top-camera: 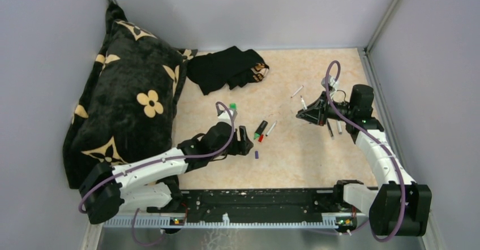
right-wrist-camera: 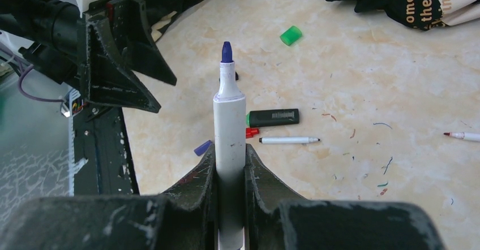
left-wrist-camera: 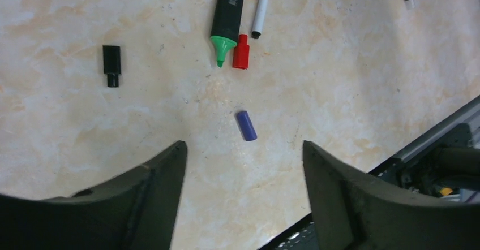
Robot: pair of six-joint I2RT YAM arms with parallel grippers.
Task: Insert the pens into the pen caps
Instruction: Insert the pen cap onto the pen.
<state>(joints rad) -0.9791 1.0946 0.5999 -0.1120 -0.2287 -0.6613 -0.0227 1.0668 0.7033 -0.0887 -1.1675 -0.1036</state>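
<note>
Left tool [left-wrist-camera: 243, 145] is spread wide over a short, cylindrical purple cap [left-wrist-camera: 246, 125] lying on the marbled beige bench [left-wrist-camera: 339, 63]. Right tool [right-wrist-camera: 230, 156] pinches a smooth white-barrelled pen [right-wrist-camera: 229, 114], its purple tip bare.

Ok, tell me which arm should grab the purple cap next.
Left. The left fingers stand open with the purple cap lying on the table just ahead of the gap between them. The right fingers are shut on the purple-tipped pen, so they are not free.
</note>
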